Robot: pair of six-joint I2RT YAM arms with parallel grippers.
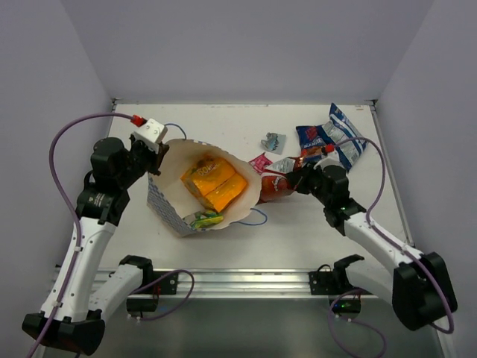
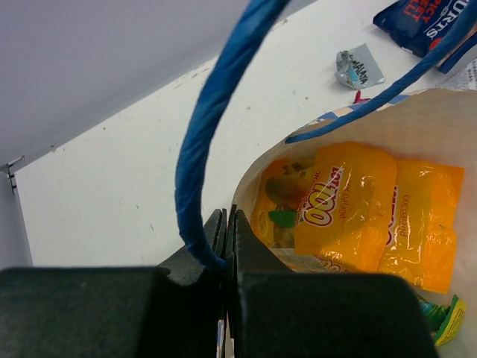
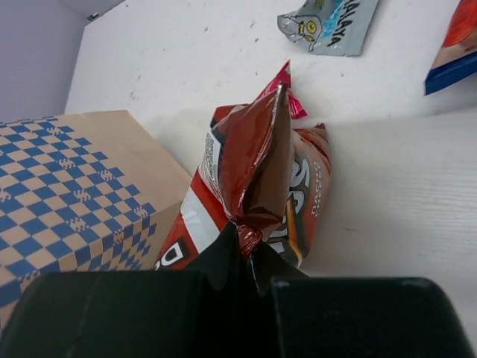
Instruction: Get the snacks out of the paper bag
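The paper bag point(image 1: 165, 203) lies tipped open toward the camera at centre left. Inside it are two orange packets point(image 1: 215, 183) and a green packet point(image 1: 203, 219). My left gripper point(image 1: 156, 153) is shut on the bag's rim at the foot of the blue cord handle point(image 2: 205, 134). The left wrist view looks into the bag at the orange packets point(image 2: 350, 209). My right gripper point(image 1: 298, 179) is shut on the crimped end of a red-silver packet point(image 1: 274, 185), just outside the bag's right edge. In the right wrist view this packet point(image 3: 261, 164) sits above the gripper point(image 3: 250, 250), beside the checkered bag wall point(image 3: 67, 201).
On the table at the back right lie a blue packet point(image 1: 313, 136), a blue-white packet point(image 1: 344, 138), a tiny silvery-teal packet point(image 1: 273, 140) and a tiny pink packet point(image 1: 260, 162). White walls close the table on three sides.
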